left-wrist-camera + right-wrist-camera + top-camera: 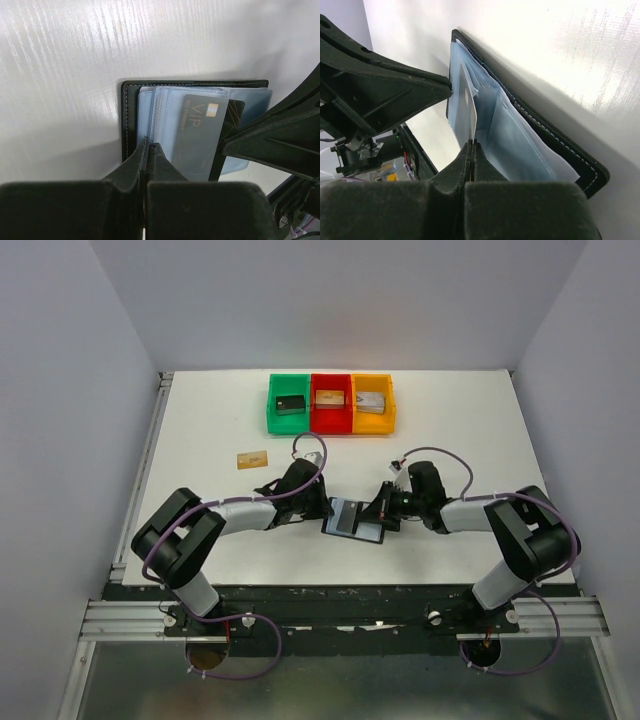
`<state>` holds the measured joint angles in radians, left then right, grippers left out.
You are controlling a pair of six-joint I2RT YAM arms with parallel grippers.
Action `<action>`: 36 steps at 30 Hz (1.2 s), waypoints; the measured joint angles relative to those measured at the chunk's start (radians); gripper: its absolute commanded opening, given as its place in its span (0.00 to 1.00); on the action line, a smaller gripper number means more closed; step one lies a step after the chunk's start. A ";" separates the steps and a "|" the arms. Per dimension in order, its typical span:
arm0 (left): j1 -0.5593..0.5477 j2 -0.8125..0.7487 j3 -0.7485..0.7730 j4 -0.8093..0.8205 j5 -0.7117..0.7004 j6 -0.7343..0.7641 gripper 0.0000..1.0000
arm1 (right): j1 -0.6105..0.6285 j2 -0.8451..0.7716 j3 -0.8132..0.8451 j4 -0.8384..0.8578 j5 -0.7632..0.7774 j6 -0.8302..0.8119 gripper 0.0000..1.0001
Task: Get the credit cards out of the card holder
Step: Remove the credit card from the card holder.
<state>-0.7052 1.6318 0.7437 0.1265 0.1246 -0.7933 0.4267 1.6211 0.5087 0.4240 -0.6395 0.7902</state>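
Observation:
The card holder (353,519) lies open on the table between both grippers, black with bluish pockets (150,107). A silver-grey card (200,131) marked VIP sits in the pockets, and a black card (235,112) peeks out behind it. My left gripper (149,145) is shut on the left edge of the pocket sleeves. My right gripper (472,143) is shut on the edge of a thin pale card (469,107) that stands up out of the pockets (520,145). A tan-gold card (252,458) lies loose on the table to the left.
Green (289,420), red (331,420) and orange (372,420) bins stand in a row at the back, each with a blocky item inside. The left gripper's body (375,85) is close beside the right gripper's fingers.

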 measured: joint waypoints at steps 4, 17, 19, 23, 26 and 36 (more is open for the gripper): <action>0.000 -0.011 -0.002 -0.021 -0.002 0.002 0.00 | 0.000 -0.014 0.016 -0.045 0.007 -0.026 0.00; -0.003 -0.113 0.007 -0.088 0.003 0.051 0.00 | 0.004 -0.010 0.112 -0.205 0.016 -0.120 0.00; -0.003 -0.113 0.012 -0.079 0.020 0.056 0.00 | 0.004 -0.006 0.130 -0.229 0.016 -0.136 0.00; -0.004 -0.077 0.034 -0.043 0.062 0.064 0.00 | 0.004 0.008 0.170 -0.267 0.012 -0.161 0.00; -0.004 -0.040 0.040 -0.027 0.075 0.065 0.00 | 0.004 0.011 0.187 -0.285 0.002 -0.171 0.01; -0.004 0.011 0.040 -0.037 0.066 0.063 0.00 | 0.004 0.040 0.195 -0.293 -0.018 -0.174 0.08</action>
<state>-0.7090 1.6432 0.7834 0.0891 0.1909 -0.7300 0.4309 1.6608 0.7033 0.1310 -0.6575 0.6163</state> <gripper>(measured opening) 0.024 0.009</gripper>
